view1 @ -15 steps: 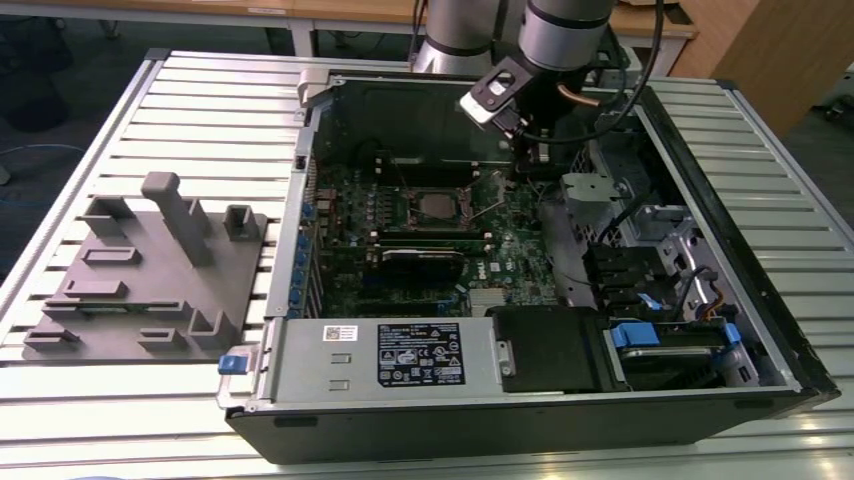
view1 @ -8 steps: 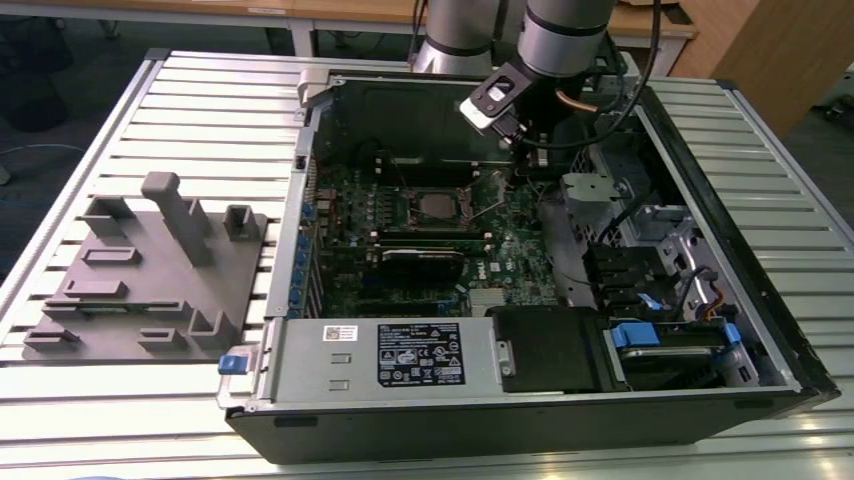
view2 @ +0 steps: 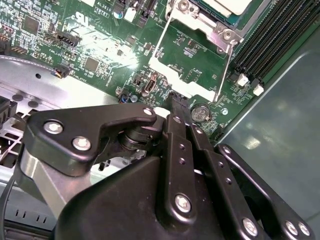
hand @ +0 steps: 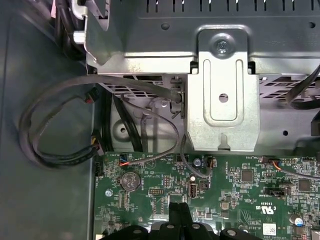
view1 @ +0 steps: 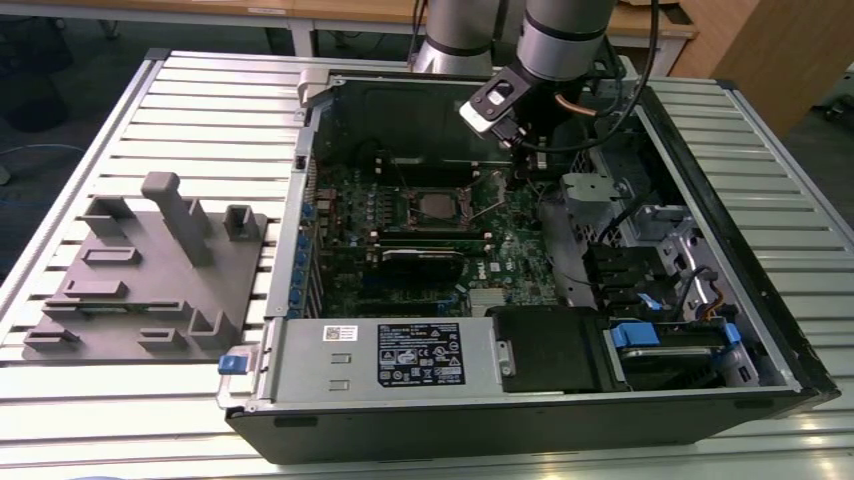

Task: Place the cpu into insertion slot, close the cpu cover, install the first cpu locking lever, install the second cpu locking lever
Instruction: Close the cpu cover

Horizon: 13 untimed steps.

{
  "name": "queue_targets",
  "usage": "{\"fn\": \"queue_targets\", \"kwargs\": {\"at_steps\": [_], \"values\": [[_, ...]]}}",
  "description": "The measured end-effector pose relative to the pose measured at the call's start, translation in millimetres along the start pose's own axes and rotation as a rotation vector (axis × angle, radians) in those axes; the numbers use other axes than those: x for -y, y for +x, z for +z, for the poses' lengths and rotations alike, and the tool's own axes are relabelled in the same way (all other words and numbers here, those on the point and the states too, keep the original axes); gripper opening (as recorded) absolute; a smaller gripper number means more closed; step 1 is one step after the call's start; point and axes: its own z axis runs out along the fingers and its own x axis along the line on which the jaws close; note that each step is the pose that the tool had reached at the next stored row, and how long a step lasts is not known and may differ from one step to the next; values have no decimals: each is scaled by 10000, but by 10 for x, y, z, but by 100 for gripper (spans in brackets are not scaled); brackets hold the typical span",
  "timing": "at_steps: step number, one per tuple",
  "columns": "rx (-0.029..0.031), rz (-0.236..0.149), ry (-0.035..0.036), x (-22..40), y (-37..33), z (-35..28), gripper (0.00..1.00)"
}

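Just ahead of the empty, pressed-together claw, the cpu lies in the insertion slot, while both locking levers look raised, not installed.

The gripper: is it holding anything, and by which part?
Nothing. The gripper is shut, its tips empty, over the green circuit board.

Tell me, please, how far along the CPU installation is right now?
Done: the cpu looks seated in the insertion slot. In hand: the shut claw, holding nothing, is at the free edge of the cpu cover, which stands open; contact is unclear. Left: shutting that cover, then both lever steps.
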Motion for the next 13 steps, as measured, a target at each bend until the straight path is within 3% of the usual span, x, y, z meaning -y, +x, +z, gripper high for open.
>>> {"fn": "queue_targets", "kwargs": {"at_steps": [13], "values": [[-2, 0, -1, 8, -1, 14, 11]]}}
